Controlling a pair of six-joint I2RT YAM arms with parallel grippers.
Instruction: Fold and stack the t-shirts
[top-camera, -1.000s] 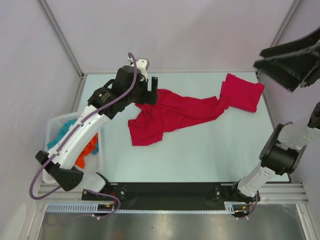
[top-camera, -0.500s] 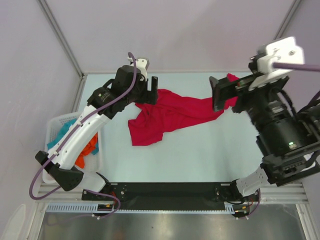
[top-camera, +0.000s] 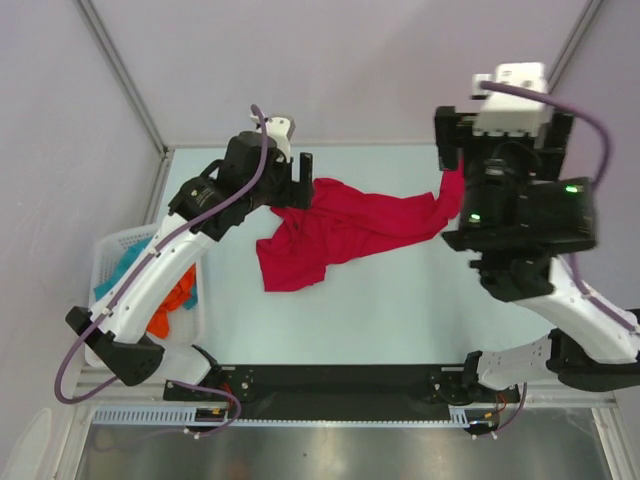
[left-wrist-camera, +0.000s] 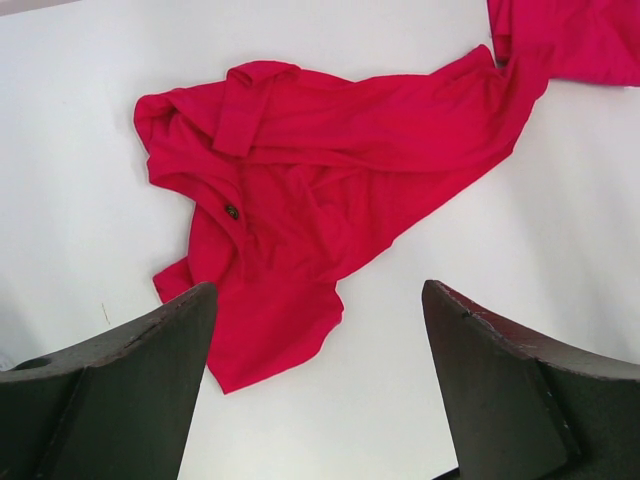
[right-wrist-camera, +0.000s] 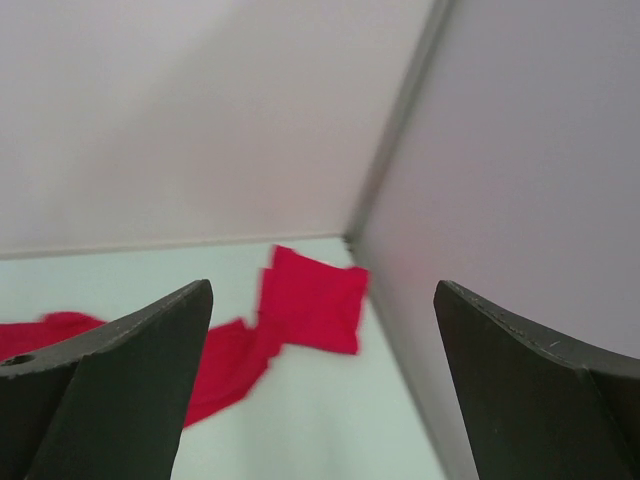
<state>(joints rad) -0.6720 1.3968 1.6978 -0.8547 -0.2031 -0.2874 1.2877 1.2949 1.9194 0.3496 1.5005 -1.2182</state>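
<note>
A crumpled crimson t-shirt (top-camera: 340, 225) lies spread across the middle of the table; the left wrist view shows it (left-wrist-camera: 320, 170) below and ahead of my fingers. A folded crimson t-shirt (right-wrist-camera: 315, 295) lies in the far right corner, touching the crumpled one's end (right-wrist-camera: 230, 355). In the top view my right arm hides most of it. My left gripper (top-camera: 303, 185) is open and empty, hovering above the crumpled shirt's far left part (left-wrist-camera: 320, 390). My right gripper (top-camera: 503, 130) is open and empty, held high over the right side (right-wrist-camera: 320, 390), facing the folded shirt.
A white basket (top-camera: 105, 255) with teal and orange cloths stands off the table's left edge. Pale walls close the back and sides; the right wall (right-wrist-camera: 520, 180) is close to the folded shirt. The black rail (top-camera: 340, 380) runs along the near edge.
My right arm has swung in from the far right and come down over the table's right side, now covering the folded shirt in the top view. The left arm has barely shifted.
</note>
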